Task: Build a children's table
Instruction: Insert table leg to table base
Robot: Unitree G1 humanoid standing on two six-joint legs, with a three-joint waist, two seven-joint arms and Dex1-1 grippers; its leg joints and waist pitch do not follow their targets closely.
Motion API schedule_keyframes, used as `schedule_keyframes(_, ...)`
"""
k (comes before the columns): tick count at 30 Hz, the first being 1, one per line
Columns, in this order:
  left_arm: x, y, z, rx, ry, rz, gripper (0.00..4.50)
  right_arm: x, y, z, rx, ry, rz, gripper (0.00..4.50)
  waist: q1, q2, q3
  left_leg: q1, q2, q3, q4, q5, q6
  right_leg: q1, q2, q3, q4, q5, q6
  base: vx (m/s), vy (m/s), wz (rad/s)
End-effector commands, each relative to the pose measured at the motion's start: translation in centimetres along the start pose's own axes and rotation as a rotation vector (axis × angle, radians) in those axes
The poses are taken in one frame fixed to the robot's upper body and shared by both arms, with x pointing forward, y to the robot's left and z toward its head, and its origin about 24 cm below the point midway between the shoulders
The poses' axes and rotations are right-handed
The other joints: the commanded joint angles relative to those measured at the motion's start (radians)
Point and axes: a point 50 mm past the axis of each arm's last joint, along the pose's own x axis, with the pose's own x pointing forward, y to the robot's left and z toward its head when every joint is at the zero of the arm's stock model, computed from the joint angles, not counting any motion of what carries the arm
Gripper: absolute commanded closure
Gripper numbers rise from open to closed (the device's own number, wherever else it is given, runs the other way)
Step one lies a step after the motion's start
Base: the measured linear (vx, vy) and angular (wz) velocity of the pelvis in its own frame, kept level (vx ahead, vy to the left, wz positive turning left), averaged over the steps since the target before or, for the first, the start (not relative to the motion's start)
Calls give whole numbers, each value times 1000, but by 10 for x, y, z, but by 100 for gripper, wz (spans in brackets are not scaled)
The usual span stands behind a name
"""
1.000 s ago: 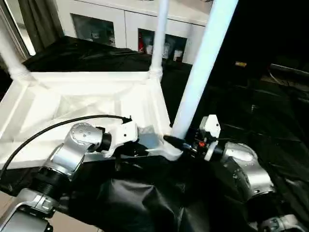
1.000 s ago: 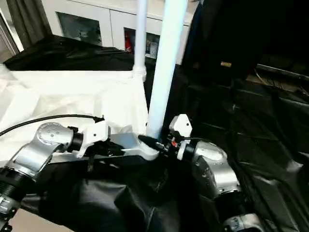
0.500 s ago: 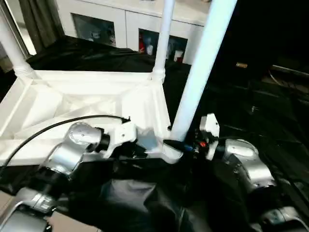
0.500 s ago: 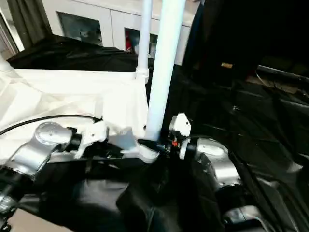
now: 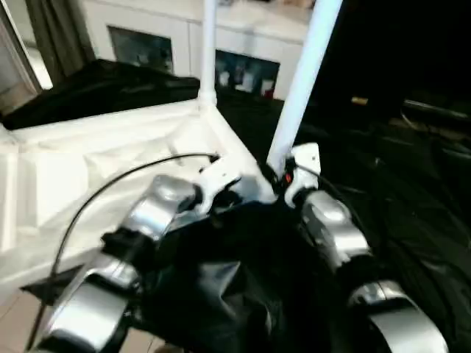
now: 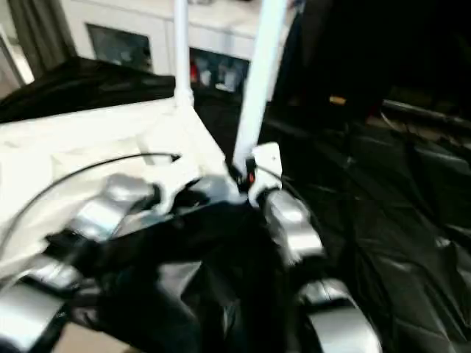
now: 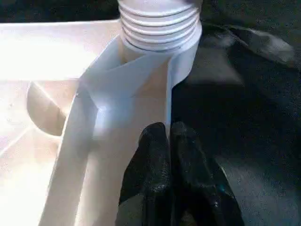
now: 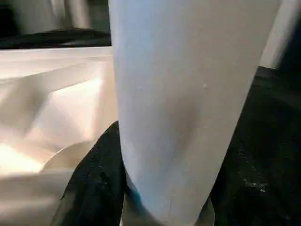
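**Ana:** Legs up, tabletop (image 5: 96,158) down. The white slab lies upside down on the black cloth (image 5: 221,294), ribbed side facing us, so the corner sockets point upward to take the legs.

**Ben:** And the right claw (image 8: 155,207) is on the near leg (image 5: 302,81), low down by the socket. Black fingers (image 8: 96,183) sit either side of the tube, jaws about half apart and filled by it. I'd call that a grip.

**Ana:** Makes sense to hold it low: that's where you steer the foot into the socket. The leg stands nearly upright, leaning a touch.

**Ben:** Left claw (image 7: 170,136)?

**Ana:** Pinched shut, the thin rim wall between the fingers. Its tips rest right at the tabletop's corner wall, just below the ribbed collar (image 7: 157,23) where the leg enters. My guess is it's bracing the slab so the corner doesn't skid.

**Ben:** So the corner sits between the two claws: one on the tube, one on the rim.

**Ana:** Exactly. A second leg (image 5: 207,51) already stands in the far corner, cabinet (image 5: 176,37) behind it. Whether the near one is fully seated, I can't tell.
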Motion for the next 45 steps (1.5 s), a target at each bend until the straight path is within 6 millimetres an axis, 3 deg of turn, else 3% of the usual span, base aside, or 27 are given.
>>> schedule_keyframes(1, -3, 17, 3, -21, 19, 157, 450, -18, -1, -61, 58, 270, -78, 260, 2, 20, -43, 13, 65, -35, -90, -347, -14, 13, -119, 66, -104, -524, -115, 0, 0, 0)
schedule_keyframes(6, -2, 17, 3, -26, 25, 163, 450, -18, 3, -62, 46, 275, -77, 260, 9, 21, -45, 5, 70, -37, -96, -333, -12, 19, -121, 69, -95, -462, -120, 0, 0, 0)
schedule_keyframes(9, -2, 18, 2, -29, 32, 165, 450, -17, 4, -63, 43, 279, -88, 260, 8, 20, -41, 7, 68, -37, -97, -355, -11, 16, -122, 69, -99, -501, -114, 0, 0, 0)
schedule_keyframes(13, -1, 18, 1, -29, 35, 163, 450, -16, 5, -63, 38, 280, -91, 260, 7, 20, -39, 11, 67, -40, -97, -388, -8, 10, -125, 67, -112, -598, -82, 0, 0, 0)
schedule_keyframes(19, 0, 19, 1, -28, 31, 159, 450, -12, 9, -58, 45, 253, -75, 260, 8, 19, -37, 13, 68, -41, -102, -383, -2, 10, -128, 63, -122, -614, -72, 0, 0, 0)
schedule_keyframes(22, -1, 19, 2, -23, 25, 155, 450, -10, 8, -53, 59, 229, -68, 188, 8, 19, -37, 13, 68, -41, -102, -386, 0, 7, -129, 64, -125, -629, -67, 0, 0, 0)
schedule_keyframes(27, -2, 21, 4, -12, 13, 145, 450, -6, 5, -41, 91, 175, -55, 152, 7, 22, -42, 7, 71, -42, -105, -358, 5, 13, -130, 63, -121, -589, -78, 0, 0, 0)
schedule_keyframes(33, -3, 20, 5, 18, -1, 116, 450, -3, 2, -23, 89, 81, 2, 101, 11, 25, -54, -5, 74, -33, -102, -248, 10, 29, -129, 67, -98, -404, -140, 0, 0, 0)
schedule_keyframes(36, -3, 18, 6, 40, -14, 88, 450, -5, -1, -18, 70, 47, 53, 82, 16, 24, -67, -9, 73, -26, -93, -184, 32, 36, -124, 67, -78, -266, -183, 0, 0, 0)
schedule_keyframes(37, -6, 15, 6, 81, -36, 34, 450, -13, -7, -11, 32, 13, 154, 64, 18, 23, -69, -9, 72, -24, -90, -165, 42, 40, -119, 65, -74, -226, -188, 58, -17, 1)
schedule_keyframes(39, -7, 13, 7, 110, -52, 9, 450, -18, -9, -8, 15, 6, 200, 49, 28, 25, -87, -13, 71, -19, -70, -1, 99, 46, -113, 61, -37, 47, -228, 74, -18, 4)
schedule_keyframes(40, -9, 12, 5, 105, -57, -13, 450, -24, -13, -6, -8, 9, 247, 42, 28, 25, -87, -13, 71, -19, -70, -1, 99, 46, -113, 61, -37, 47, -228, 79, -12, 1)
schedule_keyframes(41, -10, 11, 4, 99, -59, -28, 450, -27, -16, -5, -23, 13, 277, 42, 28, 23, -88, -20, 62, -16, -57, 84, 145, 49, -105, 57, -19, 225, -265, 73, -7, 1)
schedule_keyframes(42, -13, 9, 4, 127, -82, -63, 450, -35, -21, -4, -65, 29, 323, 34, 28, 22, -90, -18, 59, -13, -54, 91, 161, 47, -106, 57, -18, 253, -275, 73, -7, 1)
schedule_keyframes(43, -16, 7, 3, 138, -90, -96, 450, -43, -28, -1, -112, 36, 368, 20, 32, 16, -90, -23, 55, -14, -48, 99, 189, 55, -105, 56, -13, 293, -284, 56, -7, 4)
schedule_keyframes(44, -22, 0, 3, 204, -139, -185, 450, -57, -38, 5, -173, 40, 434, 20, 37, 14, -93, -28, 59, -16, -43, 121, 208, 57, -107, 56, -5, 332, -279, 0, 0, 0)
schedule_keyframes(45, -22, 0, 3, 204, -139, -185, 450, -57, -38, 5, -173, 40, 434, 20, 41, 16, -92, -27, 61, -17, -42, 122, 217, 53, -107, 55, -6, 333, -278, 0, 0, 0)
